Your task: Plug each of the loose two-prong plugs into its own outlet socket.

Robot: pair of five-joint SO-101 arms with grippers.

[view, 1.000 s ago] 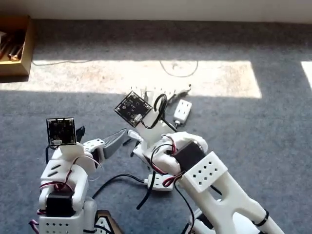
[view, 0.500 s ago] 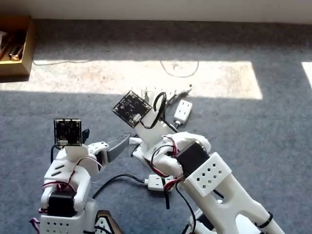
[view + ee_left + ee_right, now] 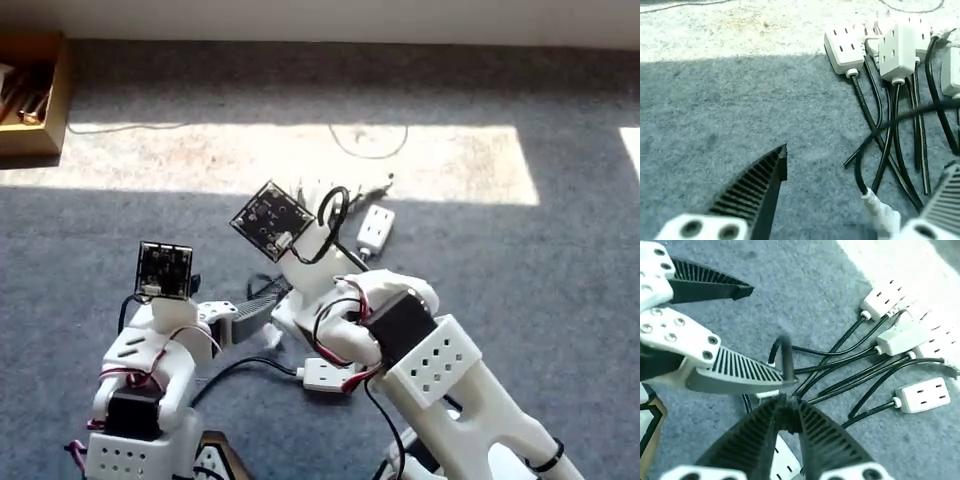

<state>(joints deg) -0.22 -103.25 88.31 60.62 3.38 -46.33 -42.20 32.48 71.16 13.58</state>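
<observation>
Several white outlet sockets on black cables lie on the grey carpet, among them one [image 3: 842,47] beside a taller one [image 3: 897,45], and one [image 3: 920,395] lying apart. A loose white plug [image 3: 880,212] on a black cable lies between the fingers of my left gripper [image 3: 867,160], which is open. My right gripper [image 3: 787,412] is shut on a black cable [image 3: 785,357] that loops up just past its tips. The left gripper [image 3: 774,335] stands right in front of it, one finger touching that cable. In the high view both grippers meet near the white plug [image 3: 272,337].
Another white outlet socket [image 3: 325,375] lies under the right arm, and one more [image 3: 374,228] sits at the sunlit patch's edge. Black cables fan across the carpet between them. A wooden box [image 3: 35,95] stands far left. A thin wire [image 3: 365,145] lies in the sunlight.
My left arm has swung right and its gripper has closed in on the right gripper. The white plug and its cable have shifted near the arms; the right arm has barely moved.
</observation>
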